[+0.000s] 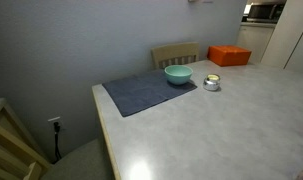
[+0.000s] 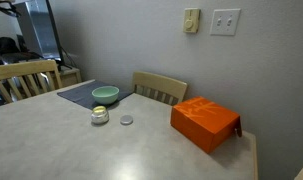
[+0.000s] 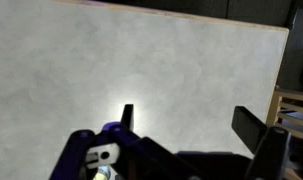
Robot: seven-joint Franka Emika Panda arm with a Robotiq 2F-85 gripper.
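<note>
My gripper (image 3: pixel 188 122) at wrist view bottom, jaws spread wide, gripping nothing, only bare table (image 3: pixel 111 60) between them; in an exterior view glass jar (image 1: pixel 212 82) sits upper centre, just right of bowl (image 1: pixel 178 74); I can't tell its distance from jaws

A pale grey table (image 1: pixel 231 130) fills most of the room in both exterior views. A dark grey mat (image 1: pixel 141 95) lies near the table's wall-side edge, and a light green bowl (image 1: pixel 178 74) stands on one end of it. An orange box (image 2: pixel 204 123) sits well apart from the bowl, near a table corner. A wooden chair (image 2: pixel 161 87) stands between table and wall, and a second chair (image 2: pixel 26 75) is at the table's end. High on the wall, a light switch (image 2: pixel 225 21) sits beside a small beige wall unit (image 2: pixel 192 20). Low down is a wall socket (image 1: pixel 57 126) with a black cord.
</note>
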